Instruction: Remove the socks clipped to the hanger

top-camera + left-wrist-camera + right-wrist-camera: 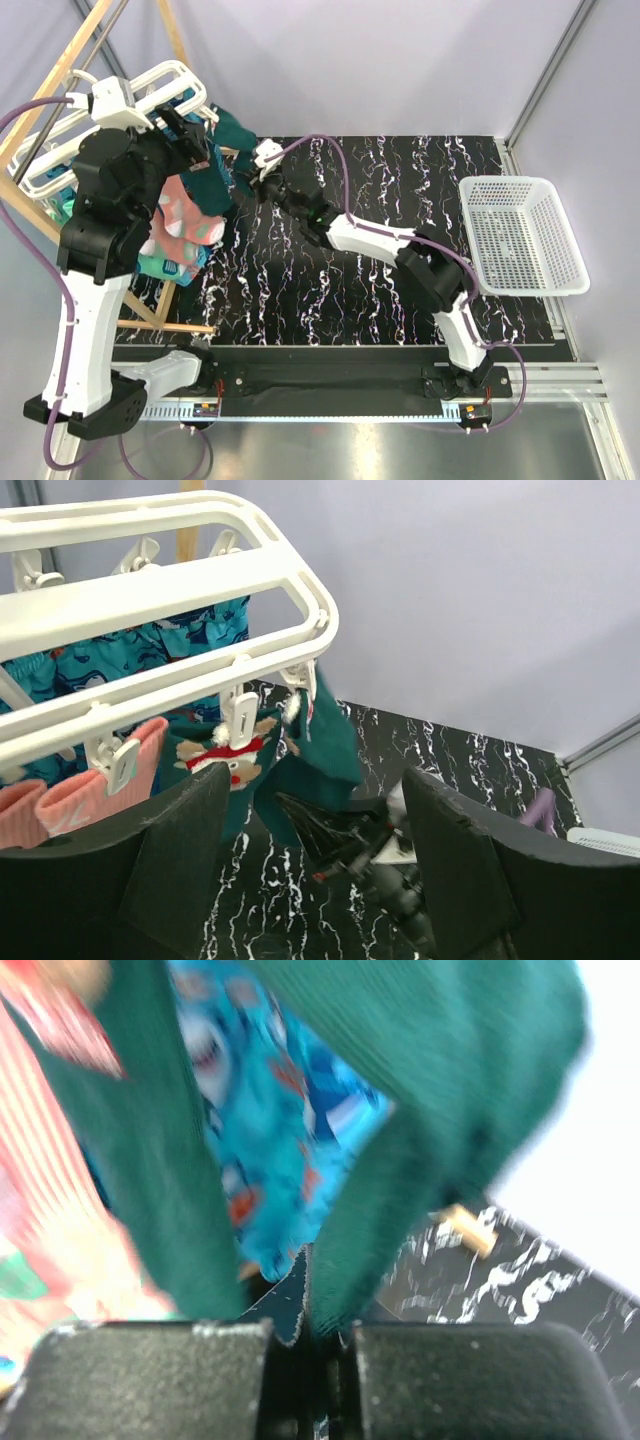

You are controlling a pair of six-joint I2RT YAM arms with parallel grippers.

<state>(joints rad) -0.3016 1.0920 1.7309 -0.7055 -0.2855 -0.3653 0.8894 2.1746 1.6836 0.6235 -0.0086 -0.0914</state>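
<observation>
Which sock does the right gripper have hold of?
The plain dark teal sock on the hanger's corner clip: the right gripper is shut on its lower end. The blue patterned sock and coral sock are untouched.

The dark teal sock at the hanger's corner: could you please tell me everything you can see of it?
The dark teal sock is plain, soft, fine-knit fabric, unpatterned where visible. It is drawn out sideways from a white clip at the end corner of the white plastic hanger, beside a patterned teal sock, above the black marbled table. Its lower edge is pinched between the shut fingers of the right gripper. It is not yet off the clip.
</observation>
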